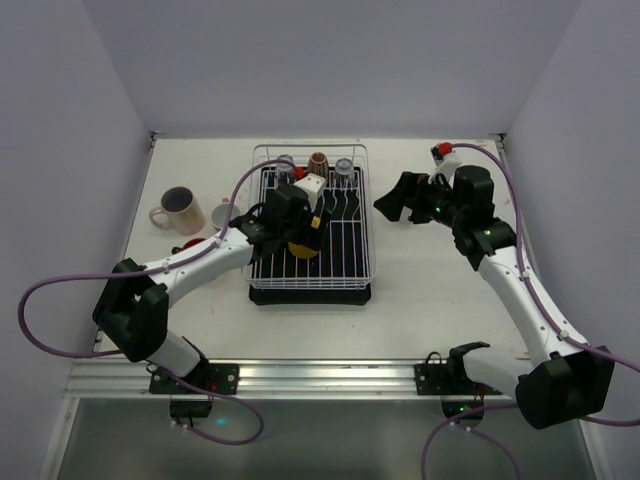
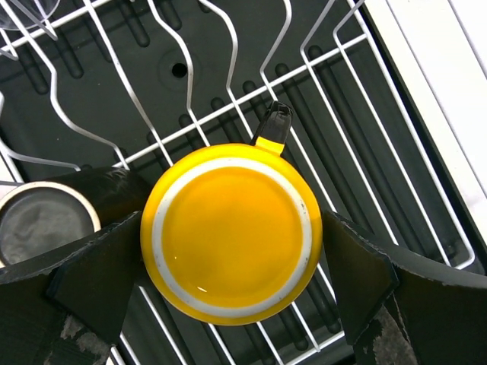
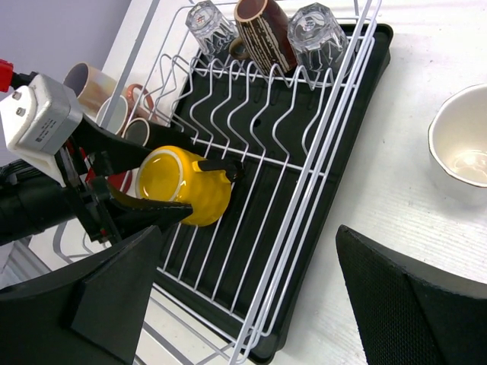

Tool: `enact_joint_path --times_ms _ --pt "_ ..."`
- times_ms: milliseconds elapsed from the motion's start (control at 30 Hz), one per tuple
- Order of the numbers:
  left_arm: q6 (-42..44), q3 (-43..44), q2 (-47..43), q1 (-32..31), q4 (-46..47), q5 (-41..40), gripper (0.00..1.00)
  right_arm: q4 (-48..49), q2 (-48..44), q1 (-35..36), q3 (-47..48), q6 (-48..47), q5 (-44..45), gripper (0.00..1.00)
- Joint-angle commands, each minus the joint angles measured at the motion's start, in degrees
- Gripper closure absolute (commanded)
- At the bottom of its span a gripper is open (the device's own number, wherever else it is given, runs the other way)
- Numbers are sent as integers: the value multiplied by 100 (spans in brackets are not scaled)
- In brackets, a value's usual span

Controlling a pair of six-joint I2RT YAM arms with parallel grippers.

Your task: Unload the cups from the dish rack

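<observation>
Nearest the arm bases, the left hand (image 2: pixel 232 262) hangs over the dish rack (image 1: pixel 368 230), jaws spread wide to either side of the yellow cup (image 3: pixel 179 182). It has hold of nothing yet. The fingers (image 2: pixel 99 266) stand just beside the cup's round wall, and I cannot tell whether they touch it. The cup sits mouth down on the rack's wires, presumably to drain, so the hand comes from above and takes it by the body. The cup's handle (image 2: pixel 274 125) points away through the gap between the fingers, which keeps it clear of the squeeze. Closing on the cup looks like the step in hand.

Left of the rack, a peach mug (image 1: pixel 178 210) stands upright on the desk (image 1: pixel 420 290). That seems to be where unloaded cups are gathered, within this arm's easy reach.

The right hand (image 1: pixel 400 200) hovers above the desk just off the rack's right side, fully open and empty. It is likely waiting out of the way while the other arm works. A white cup (image 3: pixel 460 144) stands on the desk on that side.

Farthest off, a brown mug (image 3: pixel 266 30) leans between two clear glasses (image 3: pixel 316 30) along the rack's back row, propped upside down against the prongs and not yet unloaded.
</observation>
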Motion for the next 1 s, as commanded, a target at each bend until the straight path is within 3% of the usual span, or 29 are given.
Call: enact_joint_path --times_ms 0,267,300,400,433,533,567,767,967 --pt "43 -21 52 41 331 91 0 239 -81 -3 -14 19 -149 1" --pt "-71 -135 271 41 384 187 2 248 -151 -11 -6 63 -228 1" --pt "-89 -161 271 41 410 205 13 248 -160 -12 -6 63 -246 1" --pt "-89 -205 201 41 463 109 30 231 -186 -3 3 81 -272 1" --pt "-89 -205 158 41 463 74 49 222 -230 -3 3 116 -281 1" --pt "-133 -223 -158 33 533 -15 72 309 -423 -11 -6 326 -403 1" --pt "-150 -249 -385 41 647 3 76 492 -502 -3 -67 432 -474 1" --pt "-466 -240 -1265 41 1016 301 87 2142 -1292 6 -873 1775 -1220 1" --pt "-1222 -460 -2118 50 1727 608 87 3357 -1803 190 -1770 2568 -1195 1"
